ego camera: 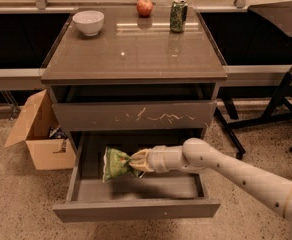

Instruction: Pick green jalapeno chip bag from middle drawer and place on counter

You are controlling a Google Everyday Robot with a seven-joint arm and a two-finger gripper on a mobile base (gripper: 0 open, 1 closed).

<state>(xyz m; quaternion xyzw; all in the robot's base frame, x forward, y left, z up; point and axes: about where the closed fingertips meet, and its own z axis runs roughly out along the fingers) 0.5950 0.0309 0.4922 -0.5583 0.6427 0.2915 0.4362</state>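
Note:
The green jalapeno chip bag (116,164) hangs lifted over the open middle drawer (136,209), near its left side. My gripper (136,162) is shut on the bag's right end, and my white arm reaches in from the lower right. The bag is clear of the drawer floor. The glossy grey-brown counter (131,49) is above, over the scratched drawer front (136,116).
On the counter stand a white bowl (88,22) at back left, a red apple (145,6) and a green patterned can (178,15) at the back. An open cardboard box (38,134) sits on the floor at left. A black stand base (266,119) is at right.

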